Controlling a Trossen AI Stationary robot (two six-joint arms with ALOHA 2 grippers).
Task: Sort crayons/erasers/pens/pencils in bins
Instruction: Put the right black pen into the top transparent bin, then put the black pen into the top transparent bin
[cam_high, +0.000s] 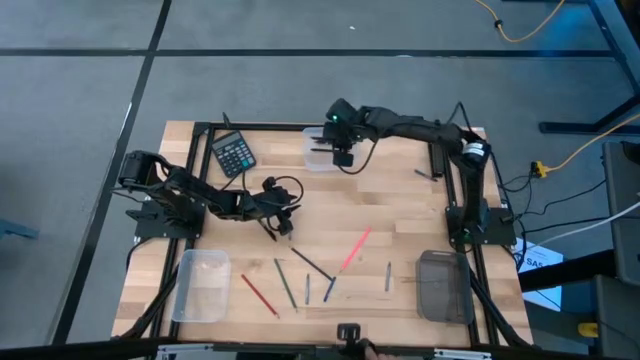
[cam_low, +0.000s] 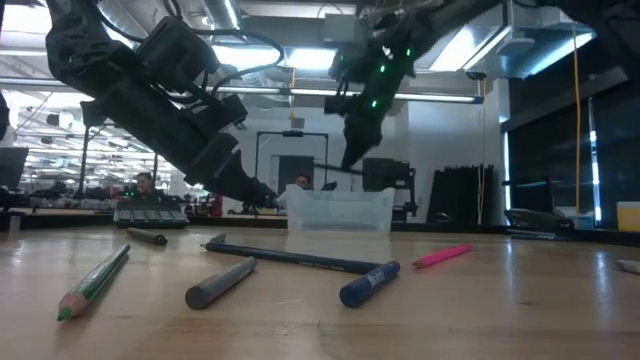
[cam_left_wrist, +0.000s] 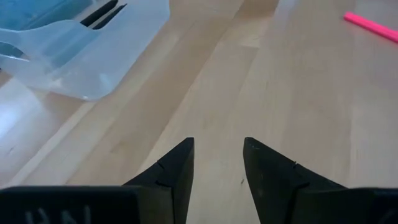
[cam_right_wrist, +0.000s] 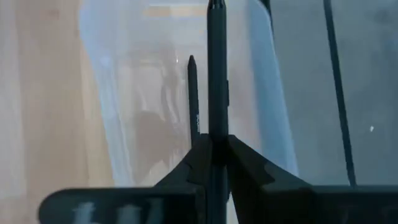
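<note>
Leftmost, near the table's front-left corner: clear bin (cam_high: 200, 285), apparently empty, well apart from both grippers. Just right of it, along the front edge, a loose row of sticks: red pencil (cam_high: 258, 294), green pencil (cam_high: 286, 284), long dark pencil (cam_high: 311, 263), blue pen (cam_high: 329, 290), pink stick (cam_high: 355, 248) lying diagonally, grey stick (cam_high: 388, 276).

Above this row, over the table's middle-left: left gripper (cam_high: 284, 222), fingers apart and holding nothing, bare wood between them in its wrist view. Nearest arm to the row, probably; sticks lie toward the front edge from it, several with the long axis roughly front to back. Nothing in the way.

Behind, at the back-left: calculator (cam_high: 234, 153), off the path.

Further right, at the back edge: second clear bin (cam_high: 322, 149), with right gripper (cam_high: 343, 155) directly above it, clamped on black pen (cam_right_wrist: 217, 74). Pen's long axis runs along the bin's length, tip over the inside, where another dark stick (cam_right_wrist: 193, 99) already lies. Release into the bin looks like the coming move; pen not yet free of the fingers.

Rightmost, at the front-right: dark bin (cam_high: 442, 285), far from both grippers.
</note>
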